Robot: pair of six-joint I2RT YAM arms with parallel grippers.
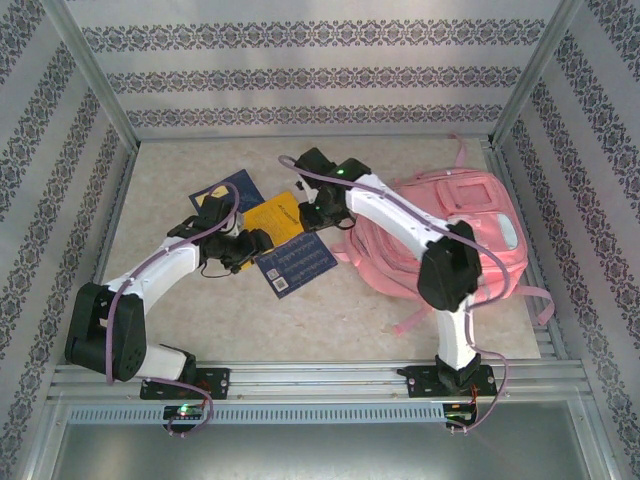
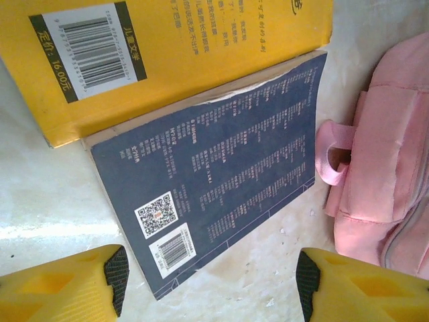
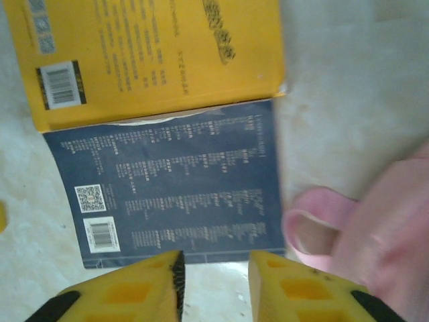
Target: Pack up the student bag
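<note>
Pale mottled tabletop (image 1: 330, 320); 3 walls (image 1: 300, 70) papered in dark ornamental bands; aluminium rails (image 1: 320, 375) along near edge.

A large pink fabric backpack (image 1: 480, 205) lies flat on the pale, speckled bench (image 1: 330, 320), in the right half and toward the back. Its front faces up, with a pocket panel and a pale reflective strip near its right side. Loose pink straps trail from its far end and out toward the near edge. Up close, its soft stitched fabric shows a small pink loop and a zip seam.
</note>
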